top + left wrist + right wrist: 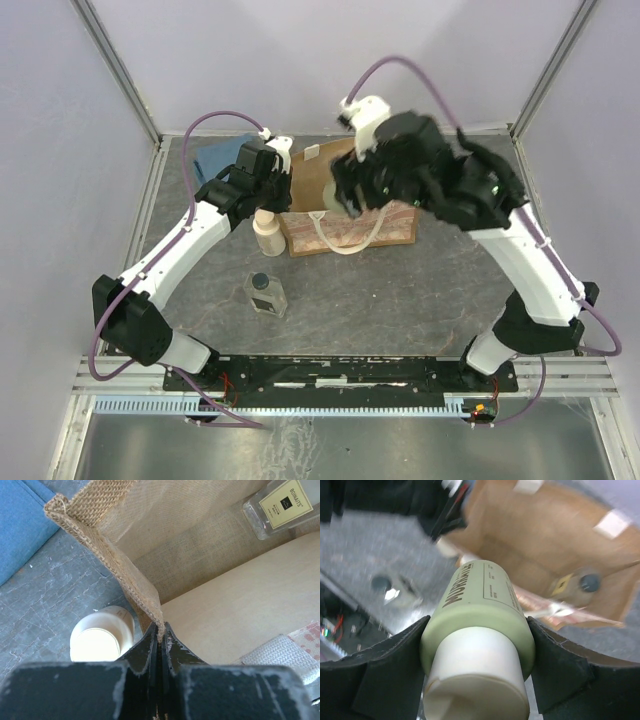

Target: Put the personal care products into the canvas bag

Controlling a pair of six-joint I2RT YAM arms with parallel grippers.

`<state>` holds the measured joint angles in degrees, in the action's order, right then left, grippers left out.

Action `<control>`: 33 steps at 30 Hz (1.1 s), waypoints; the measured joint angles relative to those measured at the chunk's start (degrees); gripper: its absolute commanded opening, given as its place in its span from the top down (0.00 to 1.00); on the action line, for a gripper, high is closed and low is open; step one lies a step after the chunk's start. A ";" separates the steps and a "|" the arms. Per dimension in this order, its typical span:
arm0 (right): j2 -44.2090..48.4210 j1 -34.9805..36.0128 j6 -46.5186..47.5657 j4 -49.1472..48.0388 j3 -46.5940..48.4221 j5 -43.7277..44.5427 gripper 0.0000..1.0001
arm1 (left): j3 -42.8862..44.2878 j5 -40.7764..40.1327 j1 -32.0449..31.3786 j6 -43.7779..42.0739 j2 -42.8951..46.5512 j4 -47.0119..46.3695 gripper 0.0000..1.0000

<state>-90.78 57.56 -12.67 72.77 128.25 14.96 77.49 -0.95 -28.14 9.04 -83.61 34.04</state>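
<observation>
On my top view a folded blue cloth (212, 158) lies at about eleven o'clock on the grey, stone-patterned table (400, 290), close to its far-left corner. Part of the cloth is hidden. On my left wrist feed the same cloth fills the ten o'clock corner, flat on the scuffed grey surface. Pale walls (60, 150) close the table in on three sides, and a slotted metal rail (560, 378) runs along six o'clock.

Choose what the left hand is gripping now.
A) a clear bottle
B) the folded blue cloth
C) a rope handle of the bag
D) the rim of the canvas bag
D: in the left wrist view the left hand is shut on the woven rim of the canvas bag; the right hand holds the pale bottle.
</observation>
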 measured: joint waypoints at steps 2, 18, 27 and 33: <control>-2.03 -4.33 1.51 0.15 6.51 -0.07 1.00 | 0.00 0.00 0.00 -0.04 0.00 0.00 0.97; -16.11 -19.39 5.66 -7.69 -2.38 -9.20 1.00 | -0.11 1.05 0.00 -2.73 0.17 0.00 0.97; -17.20 -20.61 5.22 -16.13 -11.67 -9.86 1.00 | -0.46 1.11 0.00 -2.99 0.22 -0.22 0.97; -19.08 -23.87 3.43 -20.37 -18.97 -9.86 1.00 | -0.81 1.14 0.00 -3.04 0.52 -0.39 0.97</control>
<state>-109.86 33.69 -9.23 52.40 109.27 5.10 76.69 0.19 -28.14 6.00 -83.09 33.65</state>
